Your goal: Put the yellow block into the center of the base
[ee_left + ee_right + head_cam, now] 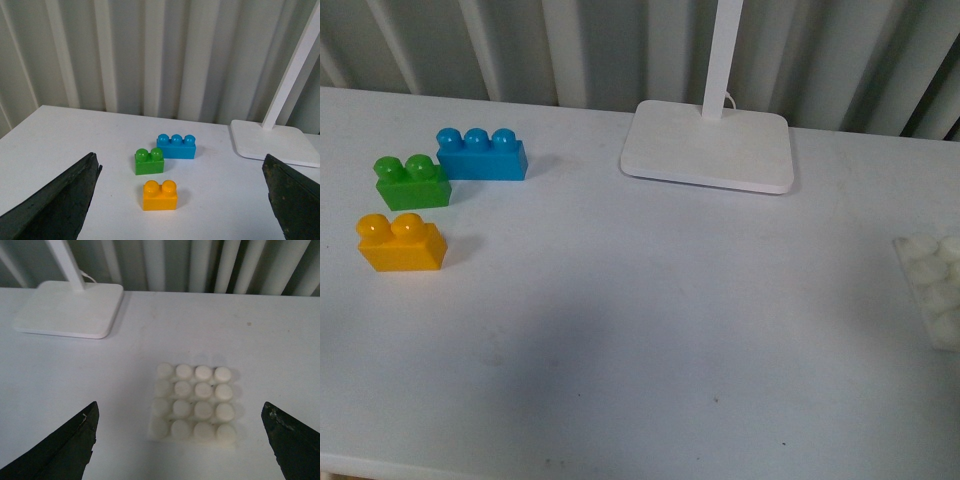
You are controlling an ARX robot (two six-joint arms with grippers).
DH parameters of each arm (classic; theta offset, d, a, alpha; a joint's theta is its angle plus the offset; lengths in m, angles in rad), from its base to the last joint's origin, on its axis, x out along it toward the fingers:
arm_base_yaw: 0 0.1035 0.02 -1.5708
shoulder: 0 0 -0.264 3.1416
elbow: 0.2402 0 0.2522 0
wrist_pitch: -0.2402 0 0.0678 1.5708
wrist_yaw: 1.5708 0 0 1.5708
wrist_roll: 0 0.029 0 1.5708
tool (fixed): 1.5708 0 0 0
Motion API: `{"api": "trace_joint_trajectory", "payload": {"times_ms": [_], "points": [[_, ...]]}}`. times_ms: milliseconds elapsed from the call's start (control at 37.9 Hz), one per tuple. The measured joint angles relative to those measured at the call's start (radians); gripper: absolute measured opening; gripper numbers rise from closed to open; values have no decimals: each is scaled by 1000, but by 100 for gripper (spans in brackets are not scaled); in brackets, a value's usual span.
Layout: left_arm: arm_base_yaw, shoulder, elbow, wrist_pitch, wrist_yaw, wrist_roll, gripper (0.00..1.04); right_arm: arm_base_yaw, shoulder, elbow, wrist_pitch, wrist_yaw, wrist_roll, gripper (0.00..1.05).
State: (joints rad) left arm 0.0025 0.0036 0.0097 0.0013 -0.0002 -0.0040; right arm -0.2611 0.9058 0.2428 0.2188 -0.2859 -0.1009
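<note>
The yellow block [402, 243] stands on the white table at the left, two studs up; it also shows in the left wrist view [160, 195]. My left gripper [182, 200] is open and empty, its dark fingers [55, 205] wide apart, with the block ahead between them. The base [193, 402], a translucent-white studded plate, lies flat on the table; in the front view only its edge [932, 285] shows at the far right. My right gripper [182, 445] is open and empty, just short of the base. Neither arm shows in the front view.
A green two-stud brick [412, 181] and a blue three-stud brick [480, 153] stand just behind the yellow block. A white lamp foot [708, 145] with its stem stands at the back centre. A corrugated wall runs behind the table.
</note>
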Motion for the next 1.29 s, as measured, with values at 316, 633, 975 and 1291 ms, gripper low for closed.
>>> {"api": "trace_joint_trajectory", "payload": {"times_ms": [316,633,975,1291], "points": [[0,0,0,0,0,0,98,-10,835,299,264,100,17,95],[0,0,0,0,0,0,98,8,983,378,243,128,71,95],[0,0,0,0,0,0,98,21,1083,428,238,174,92,95],[0,0,0,0,0,0,98,72,1113,454,212,204,84,95]]}}
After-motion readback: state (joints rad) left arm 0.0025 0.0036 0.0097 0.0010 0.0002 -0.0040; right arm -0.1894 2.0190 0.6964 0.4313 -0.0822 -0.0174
